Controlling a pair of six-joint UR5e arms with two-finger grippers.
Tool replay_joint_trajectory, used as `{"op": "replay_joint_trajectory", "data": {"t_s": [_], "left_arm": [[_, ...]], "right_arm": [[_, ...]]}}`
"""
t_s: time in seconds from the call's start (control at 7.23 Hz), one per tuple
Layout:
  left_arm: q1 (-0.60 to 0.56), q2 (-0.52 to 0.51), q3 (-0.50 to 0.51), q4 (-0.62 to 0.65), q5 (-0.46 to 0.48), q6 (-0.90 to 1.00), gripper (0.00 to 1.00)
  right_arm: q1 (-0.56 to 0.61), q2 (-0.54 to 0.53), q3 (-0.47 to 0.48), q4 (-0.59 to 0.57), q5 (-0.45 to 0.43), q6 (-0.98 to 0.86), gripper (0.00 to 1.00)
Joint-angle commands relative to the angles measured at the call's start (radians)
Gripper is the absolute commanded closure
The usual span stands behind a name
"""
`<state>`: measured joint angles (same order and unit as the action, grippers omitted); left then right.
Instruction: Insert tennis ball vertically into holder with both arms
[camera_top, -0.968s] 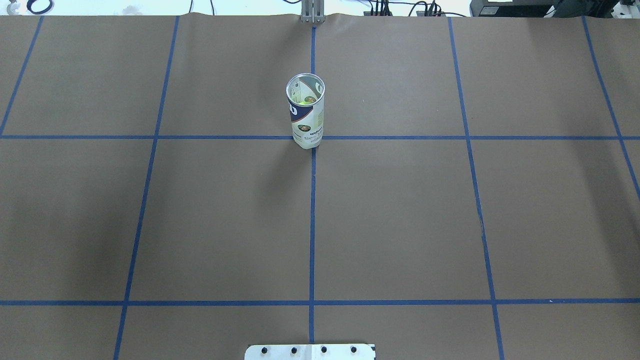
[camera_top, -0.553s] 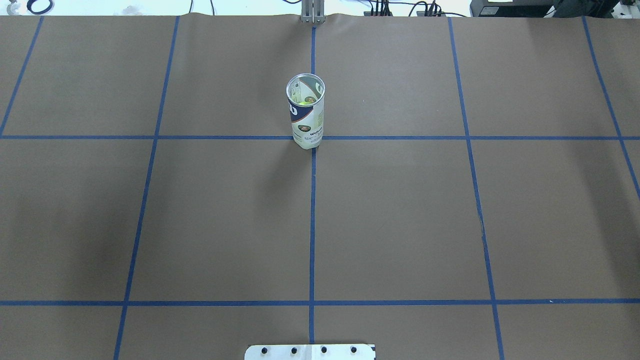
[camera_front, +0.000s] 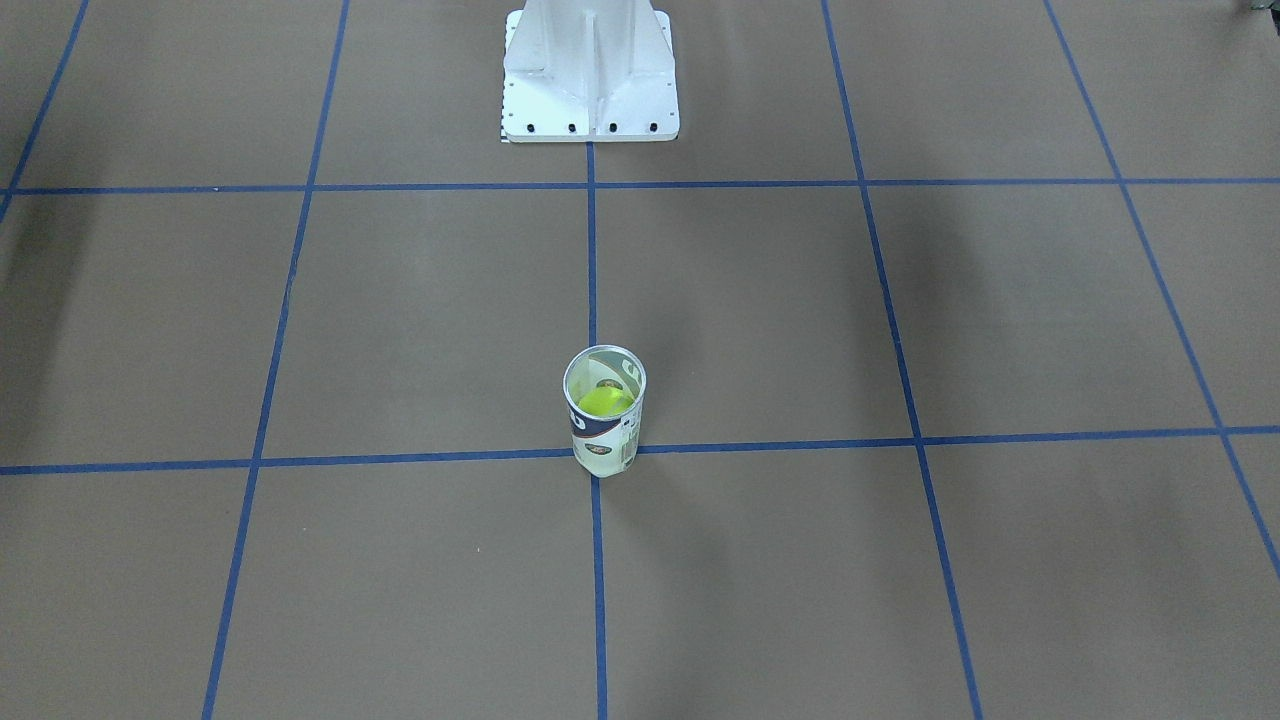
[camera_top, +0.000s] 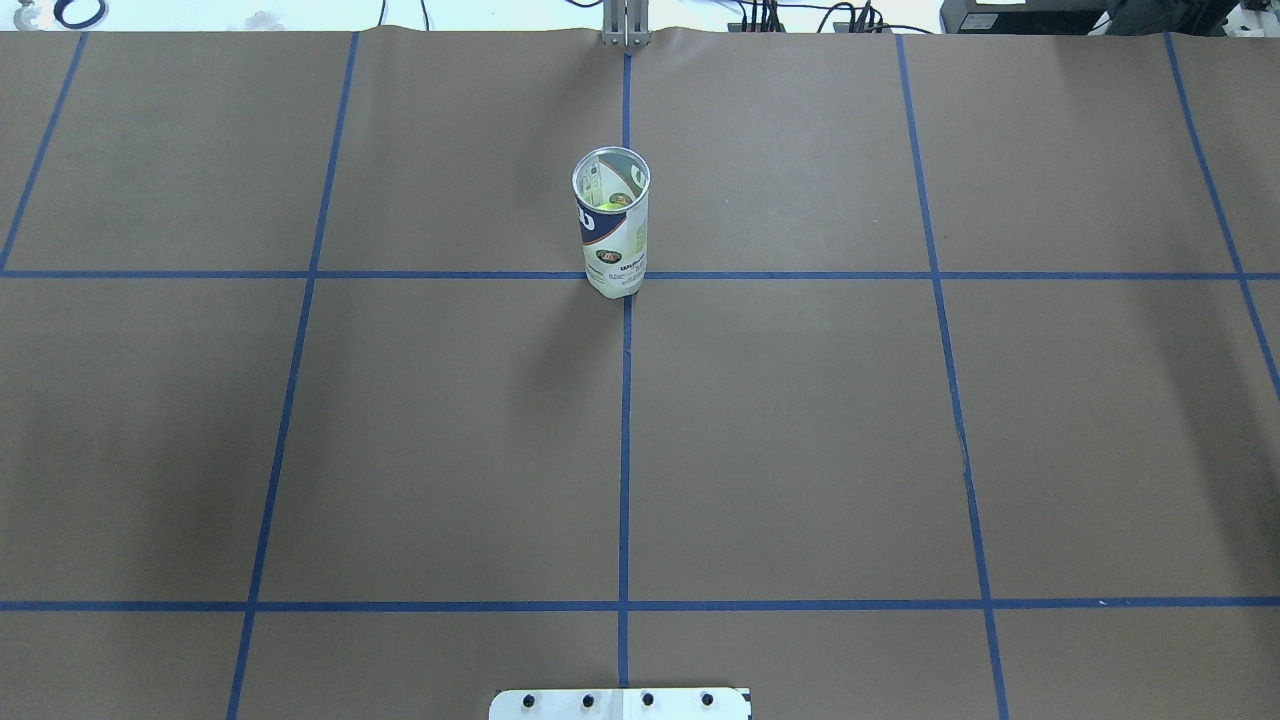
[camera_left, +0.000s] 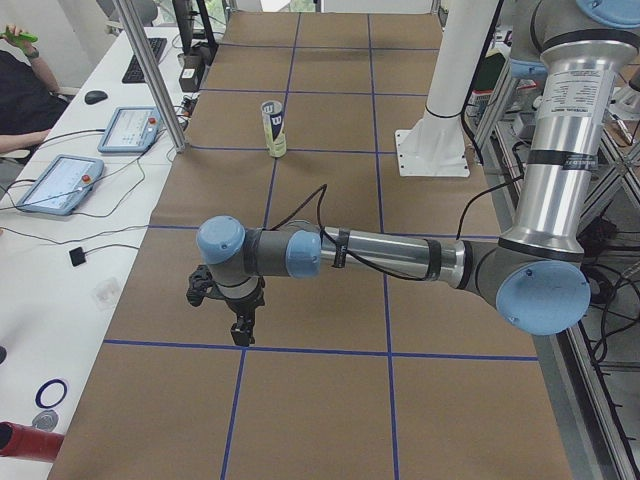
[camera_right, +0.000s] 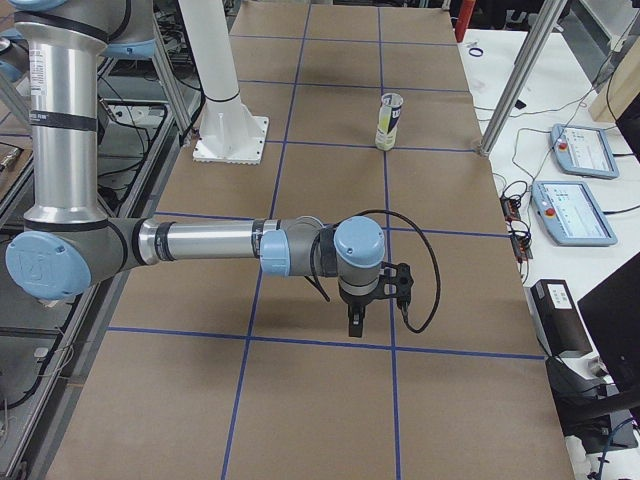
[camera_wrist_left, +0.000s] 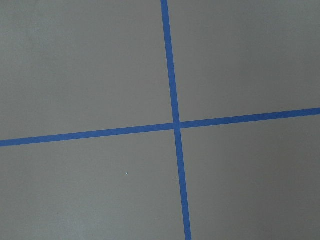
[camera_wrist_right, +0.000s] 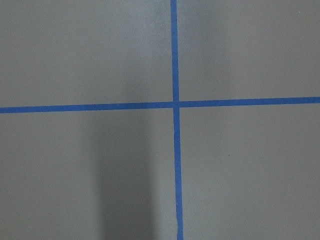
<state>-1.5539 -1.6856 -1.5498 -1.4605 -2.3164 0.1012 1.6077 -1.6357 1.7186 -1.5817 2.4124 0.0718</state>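
The holder (camera_top: 615, 245) stands upright on the table's centre line, on a blue tape crossing. It also shows in the front view (camera_front: 602, 440), the left side view (camera_left: 275, 125) and the right side view (camera_right: 389, 120). A yellow-green tennis ball (camera_front: 600, 402) sits inside it, below the metal rim. My left gripper (camera_left: 240, 330) hangs over the table far from the holder, pointing down. My right gripper (camera_right: 357, 322) hangs likewise at the other end. Both show only in the side views, so I cannot tell if they are open or shut. Nothing shows in them.
The brown paper table (camera_top: 800, 420) carries a blue tape grid. The white robot base (camera_front: 590, 70) stands at the near edge. Tablets (camera_left: 60, 180) and cables lie on the side bench (camera_right: 570, 210). Both wrist views show only paper and a tape crossing (camera_wrist_left: 176, 125).
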Motion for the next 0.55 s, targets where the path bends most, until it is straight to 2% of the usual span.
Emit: {"op": "replay_joint_trajectory", "data": {"t_s": [0.0, 0.28, 0.41], "left_arm": [[-0.043, 0.052, -0.009, -0.007, -0.006, 0.040, 0.00], [-0.048, 0.148, -0.154, -0.014, -0.006, 0.028, 0.00], [-0.046, 0.149, -0.156, -0.011, -0.008, 0.028, 0.00]], "right_arm": [[0.000, 0.004, -0.002, 0.000, 0.023, 0.003, 0.00], [0.000, 0.004, -0.002, 0.000, 0.027, 0.002, 0.00], [0.000, 0.004, -0.002, 0.000, 0.027, 0.002, 0.00]]}}
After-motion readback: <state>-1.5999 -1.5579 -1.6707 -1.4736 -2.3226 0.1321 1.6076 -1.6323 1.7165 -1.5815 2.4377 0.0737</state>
